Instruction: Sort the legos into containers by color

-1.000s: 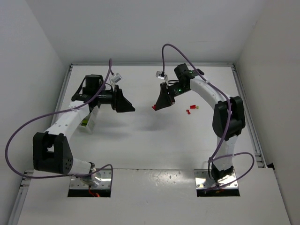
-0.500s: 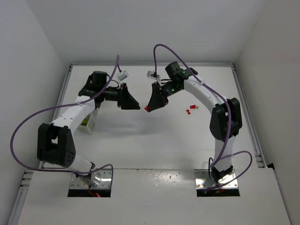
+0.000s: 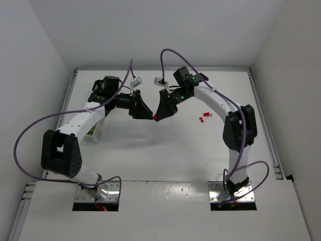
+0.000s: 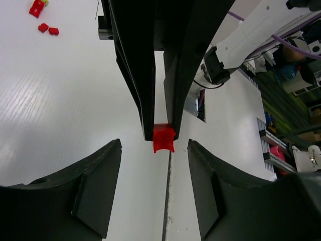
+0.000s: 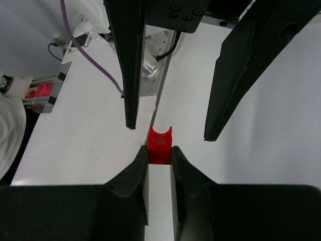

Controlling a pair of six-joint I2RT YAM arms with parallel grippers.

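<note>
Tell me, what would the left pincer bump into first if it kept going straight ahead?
The red brick, most likely. It sits straight ahead, clamped by the right pincer, in line with the gap of the open left pincer. The distance between them is hard to judge.

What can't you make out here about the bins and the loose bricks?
- Containers: top external view, the left arm covers all but a white corner.
- Loose legos: top external view, too small to count.
- Red brick: right wrist view, lower part hidden between the right gripper fingers.
</note>
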